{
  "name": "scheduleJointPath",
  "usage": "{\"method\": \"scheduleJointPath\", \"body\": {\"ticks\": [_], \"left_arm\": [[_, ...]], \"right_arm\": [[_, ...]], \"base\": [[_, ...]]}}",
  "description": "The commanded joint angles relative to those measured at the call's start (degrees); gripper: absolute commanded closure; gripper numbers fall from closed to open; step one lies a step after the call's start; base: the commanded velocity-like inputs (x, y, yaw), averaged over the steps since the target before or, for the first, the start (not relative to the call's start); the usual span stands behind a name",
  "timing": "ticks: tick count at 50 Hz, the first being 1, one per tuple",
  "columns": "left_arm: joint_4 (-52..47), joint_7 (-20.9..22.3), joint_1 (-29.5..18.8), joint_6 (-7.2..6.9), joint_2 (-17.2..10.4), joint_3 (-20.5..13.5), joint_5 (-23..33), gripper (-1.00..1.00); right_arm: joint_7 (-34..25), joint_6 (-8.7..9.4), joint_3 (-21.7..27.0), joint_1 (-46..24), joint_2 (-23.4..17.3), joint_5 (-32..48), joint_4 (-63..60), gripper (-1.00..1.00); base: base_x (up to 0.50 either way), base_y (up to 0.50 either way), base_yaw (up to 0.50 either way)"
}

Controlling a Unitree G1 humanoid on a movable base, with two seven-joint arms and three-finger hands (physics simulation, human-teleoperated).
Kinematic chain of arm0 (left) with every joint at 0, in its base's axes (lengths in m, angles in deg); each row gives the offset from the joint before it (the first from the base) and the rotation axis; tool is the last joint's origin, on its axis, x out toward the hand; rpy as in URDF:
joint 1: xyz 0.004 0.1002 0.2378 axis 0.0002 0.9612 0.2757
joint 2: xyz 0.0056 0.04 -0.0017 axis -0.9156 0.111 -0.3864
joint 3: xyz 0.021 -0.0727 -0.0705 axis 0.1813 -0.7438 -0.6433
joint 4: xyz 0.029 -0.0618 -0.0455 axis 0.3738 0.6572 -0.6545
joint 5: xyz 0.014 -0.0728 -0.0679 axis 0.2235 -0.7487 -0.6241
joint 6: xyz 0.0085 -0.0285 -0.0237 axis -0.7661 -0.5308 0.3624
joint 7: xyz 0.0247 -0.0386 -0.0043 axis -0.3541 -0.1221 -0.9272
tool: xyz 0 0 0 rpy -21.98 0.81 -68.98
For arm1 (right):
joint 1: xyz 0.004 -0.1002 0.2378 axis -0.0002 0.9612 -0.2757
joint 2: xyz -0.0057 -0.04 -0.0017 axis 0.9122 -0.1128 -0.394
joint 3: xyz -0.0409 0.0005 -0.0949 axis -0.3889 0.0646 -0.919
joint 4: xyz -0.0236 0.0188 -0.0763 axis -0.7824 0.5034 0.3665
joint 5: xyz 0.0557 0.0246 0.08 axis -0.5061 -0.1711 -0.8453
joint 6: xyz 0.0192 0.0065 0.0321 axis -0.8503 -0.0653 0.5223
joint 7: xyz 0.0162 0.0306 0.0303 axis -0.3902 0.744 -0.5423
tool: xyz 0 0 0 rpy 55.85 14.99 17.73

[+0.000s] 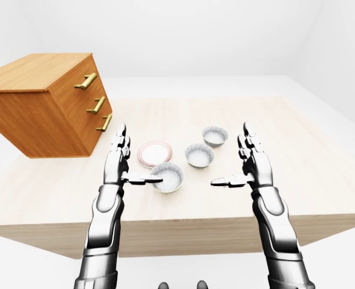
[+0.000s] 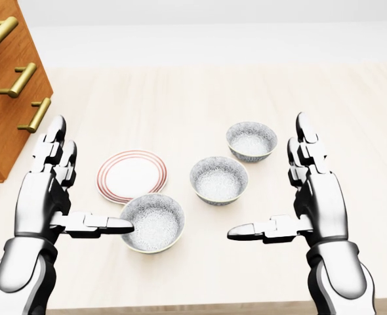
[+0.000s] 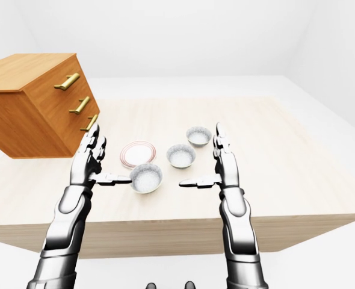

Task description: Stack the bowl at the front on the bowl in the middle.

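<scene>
Three speckled grey bowls stand in a diagonal row on the pale wooden table (image 2: 200, 98). The nearest bowl (image 2: 153, 222) is lowest in the head view, the middle bowl (image 2: 219, 180) up and right of it, the farthest bowl (image 2: 251, 141) beyond. My left hand (image 2: 75, 190) is open just left of the nearest bowl, its thumb tip touching or almost touching the rim. My right hand (image 2: 292, 197) is open to the right of the bowls, apart from them, with its thumb pointing left.
A white plate with a red rim (image 2: 132, 175) lies just above and left of the nearest bowl. A wooden drawer chest (image 1: 45, 102) with brass handles stands on the table at the left. The table's near edge (image 1: 183, 232) runs below my hands.
</scene>
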Motion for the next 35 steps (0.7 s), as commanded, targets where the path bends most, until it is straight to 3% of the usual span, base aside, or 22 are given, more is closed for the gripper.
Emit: {"method": "scheduleJointPath", "body": {"ticks": [1,20,35], "left_arm": [[-1.23,0.2,-0.92,0.0,-0.01,0.08,-0.05,-1.0],[-1.61,0.16,-0.61,0.0,-0.09,-0.23,-0.24,-1.0],[-1.57,0.05,-0.64,0.0,-0.09,-0.25,-0.3,-1.0]], "right_arm": [[-1.23,0.0,0.24,0.53,-0.21,-0.9,-2.05,-1.0],[-0.95,0.0,-1.69,-0.07,0.72,1.11,-1.51,-1.0],[-1.45,0.0,-1.6,-0.02,0.77,1.1,-2.29,-1.0]], "base": [[0.38,0.0,0.0],[0.37,0.0,0.0],[0.0,0.0,0.0]]}}
